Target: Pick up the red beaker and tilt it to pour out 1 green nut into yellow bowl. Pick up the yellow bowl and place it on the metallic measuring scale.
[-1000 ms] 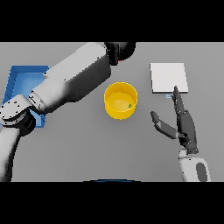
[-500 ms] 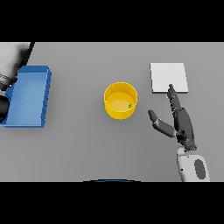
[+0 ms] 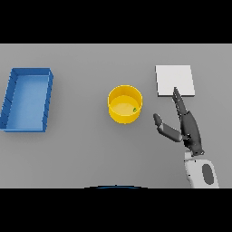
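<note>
Hovering right hand (image 3: 189, 129), fingers straight and spread, thumb toward yellow bowl (image 3: 124, 104) (green nut (image 3: 134, 109) inside), presumably to grasp. Sat just beside metallic measuring scale (image 3: 175, 80), fingertips over its near edge. Left hand out of view.

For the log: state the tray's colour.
Blue; the tray shows plainly in the head view, at the table's left.

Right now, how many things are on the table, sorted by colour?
Yellow: 1, the yellow bowl
Green: 1, the green nut inside that bowl
Blue: 1, the blue tray
Light grey: 1, the flat square scale
Total: 4, not counting the right robot hand.
</note>
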`<state>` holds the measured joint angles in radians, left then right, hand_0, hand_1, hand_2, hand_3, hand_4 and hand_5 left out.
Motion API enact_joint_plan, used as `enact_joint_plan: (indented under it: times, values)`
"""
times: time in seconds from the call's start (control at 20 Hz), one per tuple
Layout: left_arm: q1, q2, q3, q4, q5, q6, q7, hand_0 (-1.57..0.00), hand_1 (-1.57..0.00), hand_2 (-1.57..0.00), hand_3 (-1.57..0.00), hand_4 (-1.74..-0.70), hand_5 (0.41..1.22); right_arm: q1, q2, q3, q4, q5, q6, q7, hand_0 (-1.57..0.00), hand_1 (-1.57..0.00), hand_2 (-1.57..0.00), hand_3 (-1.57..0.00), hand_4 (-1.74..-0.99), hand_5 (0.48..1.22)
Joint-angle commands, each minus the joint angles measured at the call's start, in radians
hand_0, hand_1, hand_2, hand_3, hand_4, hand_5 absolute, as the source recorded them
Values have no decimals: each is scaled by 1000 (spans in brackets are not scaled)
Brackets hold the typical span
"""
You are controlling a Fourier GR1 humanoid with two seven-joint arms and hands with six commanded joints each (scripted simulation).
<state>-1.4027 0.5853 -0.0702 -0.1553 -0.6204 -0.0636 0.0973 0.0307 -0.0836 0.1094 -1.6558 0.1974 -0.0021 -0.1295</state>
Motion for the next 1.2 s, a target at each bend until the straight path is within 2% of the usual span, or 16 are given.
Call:
enact_joint_plan:
  times: [0.0,0.15,0.3,0.45,0.5,0.6,0.8,0.85,0.9,0.95,1.05,1.15]
  values:
    - [34,0,28,-3,35,31,20,-1571,-1571,-1571,-1564,-1740,1221,-7,4,5,4,2,1,17,1,1,1,1,-1134,632]
    - [120,6,96,-29,124,90,106,-1571,-1571,-1571,-1567,-1741,1221,-8,0,4,5,-1,6,5,1,1,1,1,-1133,655]
    - [255,-14,132,-104,198,130,98,-1571,-1571,-1571,-1569,-1741,1221,-5,6,1,17,-17,13,-9,1,1,1,1,-1131,669]
    - [434,-39,152,-243,273,160,91,-1571,-1571,-1571,-1570,-1741,1221,8,-8,-1,5,-9,10,-32,1,1,1,1,-1159,677]
    - [481,-53,147,-303,288,167,126,-1571,-1571,-1571,-1570,-1741,1221,9,-10,1,10,0,7,-30,1,1,1,1,-1166,676]
    - [586,-71,138,-444,320,172,170,-1571,-1571,-1571,-1571,-1741,1151,8,-10,-2,13,-8,11,-27,1,1,1,1,-1174,676]
    - [745,-87,119,-693,360,178,302,-1571,-1571,-1571,-1571,-1741,925,7,-9,0,6,-13,16,-22,1,1,1,1,-1157,671]
    - [767,-90,116,-741,367,174,347,-1571,-1571,-1571,-1571,-1655,868,-1,-7,-3,17,-14,15,-17,1,1,1,1,-1155,669]
    - [783,-77,111,-786,370,154,379,-1571,-1571,-1526,-1525,-1521,818,8,-6,-2,11,-19,19,-18,1,1,1,1,-1155,670]
    - [806,-66,100,-839,386,103,361,-1469,-1344,-1276,-1318,-1369,774,5,2,4,15,-12,15,-18,1,1,1,1,-1153,670]
    - [848,-66,102,-910,456,9,365,-940,-860,-817,-843,-1126,705,5,1,1,12,-8,6,-20,1,1,1,1,-1149,670]
    - [866,-46,102,-947,489,-53,401,-601,-550,-522,-539,-976,664,10,-2,-3,27,-12,10,-41,1,1,1,1,-1153,670]
